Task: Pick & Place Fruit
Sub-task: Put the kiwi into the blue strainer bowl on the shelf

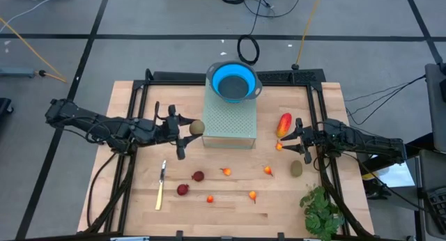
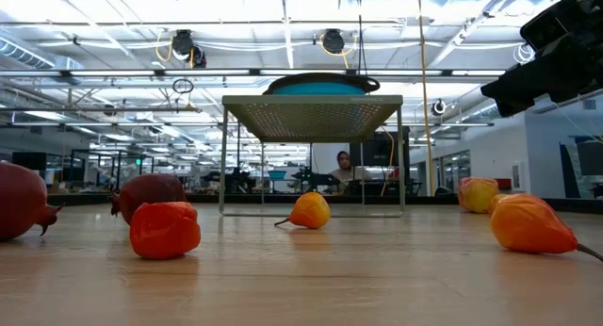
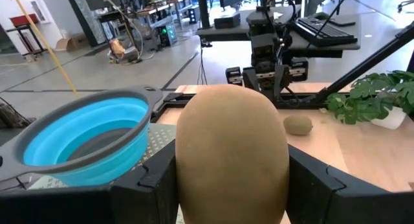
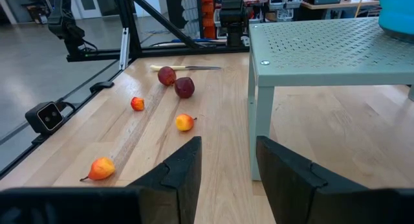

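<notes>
I am holding a brownish-olive oval fruit (image 3: 231,156) clamped in the left claw (image 1: 187,129), lifted beside the pale green perforated metal stand (image 1: 231,121) carrying the blue collapsible colander (image 1: 233,81). The right claw (image 1: 296,138), its fingers parted and empty, is hanging near the long red-and-yellow fruit (image 1: 283,123). Tiny orange fruits (image 1: 226,171), 2 dark red round fruits (image 1: 198,176) and the yellow-handled knife (image 1: 160,187) are lying on the wooden tabletop (image 1: 230,213).
</notes>
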